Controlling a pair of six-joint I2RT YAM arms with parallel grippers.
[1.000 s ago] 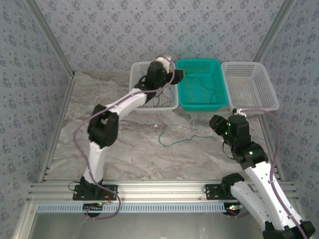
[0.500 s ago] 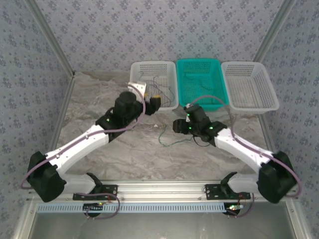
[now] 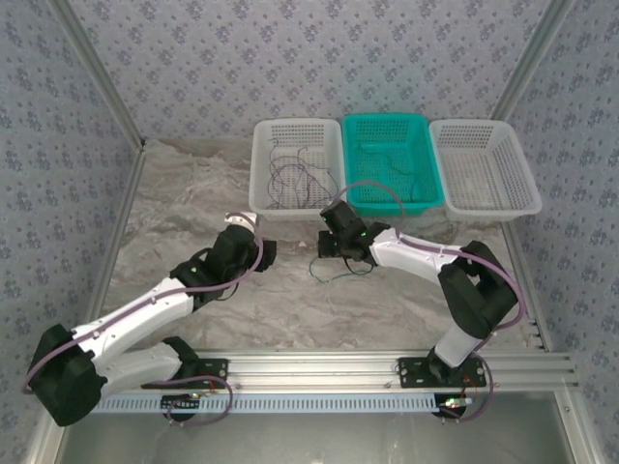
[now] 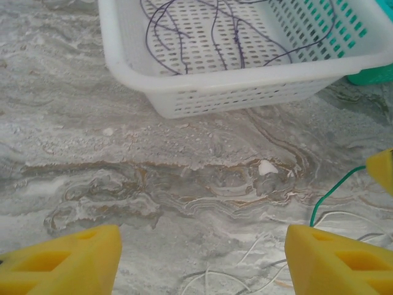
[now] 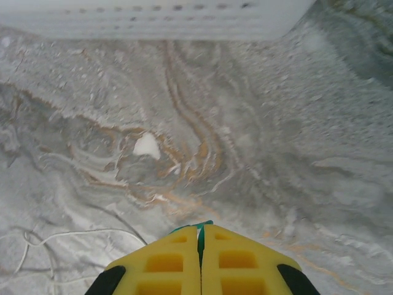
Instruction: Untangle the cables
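While the left gripper (image 3: 265,253) hovers low over the marble table (image 3: 193,193) with jaws spread and nothing in them, the action is on the right side. Left wrist view: yellow fingers (image 4: 61,261) wide apart, bare marble between them, a few pale thin wires (image 4: 245,273) lying just ahead.

Behind it, the left white basket (image 3: 295,209) holds a loose bundle of dark purple cables (image 3: 290,179). These look already sorted.

Mid-table, the teal-green cable (image 3: 315,273) lies in a loose squiggle in front of the baskets, touching none of them. The right gripper (image 3: 325,247) is on the cable's end nearest the baskets, clenched on it. The right wrist view shows the teal-green cable (image 5: 200,236) pinched in the seam between the closed fingers.

The teal basket (image 3: 392,206) just behind has one thin cable (image 3: 395,166) inside. The right white basket (image 3: 488,209) sits at the far right.

My read of the step: the grasp on the green one is made, the lift and carry not begun.

- **Next move:** a slow pull upward so the slack trails free of the pale wires, then over a basket rim, probably the teal one by colour.
- **Risk:** the cable is very thin, so it could slip from the pads or drag the pale wires along.
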